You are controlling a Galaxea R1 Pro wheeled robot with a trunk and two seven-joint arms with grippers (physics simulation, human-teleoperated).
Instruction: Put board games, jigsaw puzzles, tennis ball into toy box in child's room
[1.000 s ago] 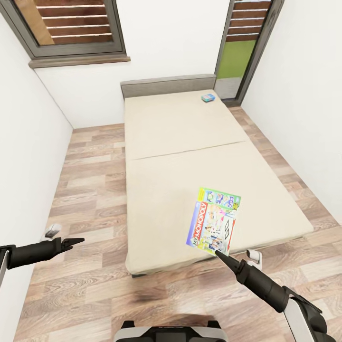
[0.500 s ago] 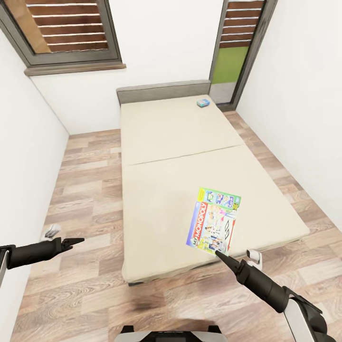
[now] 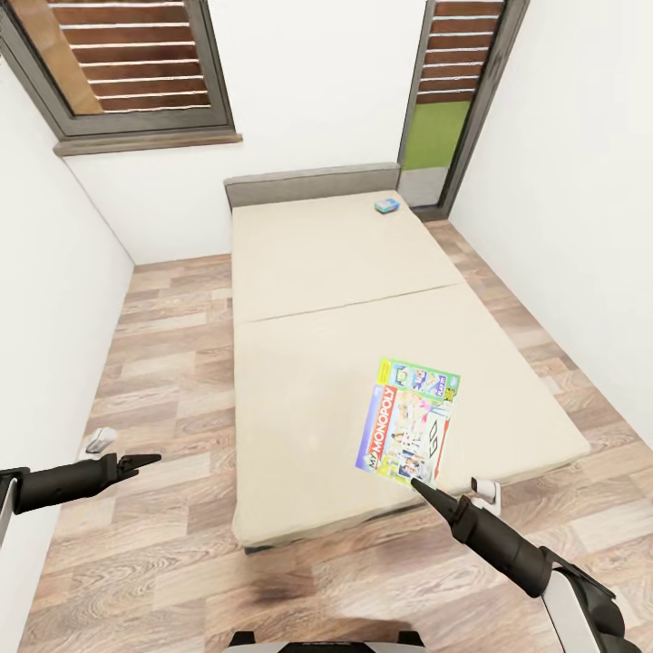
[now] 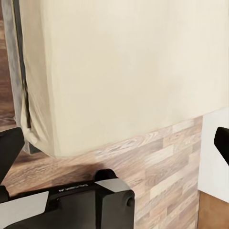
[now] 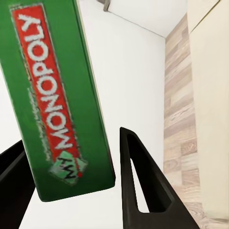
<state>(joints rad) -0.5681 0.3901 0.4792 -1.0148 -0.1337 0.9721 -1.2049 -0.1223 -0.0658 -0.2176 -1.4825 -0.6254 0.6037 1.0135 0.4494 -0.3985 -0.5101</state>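
Monopoly board game box (image 3: 410,423), the green-blue "My Monopoly" one, is pinched at its near lower corner by my right gripper (image 3: 419,486) and held up over the near right part of the bed (image 3: 308,363). In the right wrist view I see the box's green side panel (image 5: 57,100) with the red Monopoly banner standing between the two black fingers (image 5: 140,191), one finger on each side of it, so the jaws are pressed onto the box. The box shows its printed face toward the head camera, tilted a little, its top edge leaning away from me.

Further off, the smaller blue board game (image 3: 388,206) lies flat on the far section of the mattress, close to the grey headboard (image 3: 313,183) and toward the right corner. One seam splits the cream mattress into a far and a near section, and the blue box sits well apart from the one I am holding.

My left gripper (image 3: 145,462) hangs out over the wood plank floor (image 3: 172,317) to the left of the bed, touching nothing. In the left wrist view its dark fingertips (image 4: 9,148) sit at opposite edges of the picture with the bed's corner and floor between them, so I read the jaws as spread wide and empty.

White walls close in on both sides, with a slatted window (image 3: 136,54) above the headboard wall on the left and a narrow glazed door (image 3: 449,91) on the right.
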